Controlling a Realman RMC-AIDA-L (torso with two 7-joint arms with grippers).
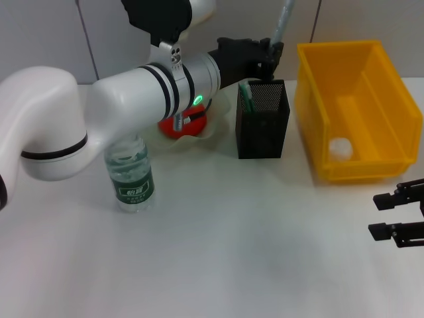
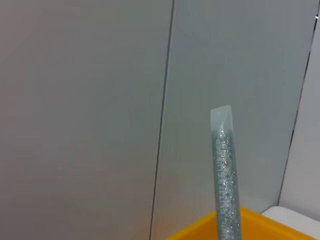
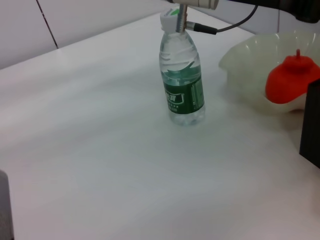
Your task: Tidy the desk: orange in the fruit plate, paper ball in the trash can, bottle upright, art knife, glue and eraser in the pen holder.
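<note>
My left arm reaches across the desk (image 1: 218, 252), and its gripper (image 1: 267, 58) is shut on the glue (image 1: 285, 20), a silver glittery stick pointing up above the pen holder (image 1: 263, 126). The left wrist view shows the glue (image 2: 225, 175) close up. The art knife (image 1: 246, 96) stands in the holder. The orange (image 1: 180, 127) lies in the fruit plate (image 1: 211, 132), partly behind my arm. The bottle (image 1: 132, 175) stands upright. A paper ball (image 1: 340, 149) lies in the trash can (image 1: 318, 99). The eraser is out of view. My right gripper (image 1: 391, 215) rests open at the right edge.
The right wrist view shows the bottle (image 3: 182, 82), the fruit plate (image 3: 245, 55) with the orange (image 3: 290, 80), and one edge of the pen holder (image 3: 311, 125). A grey panelled wall stands behind the desk.
</note>
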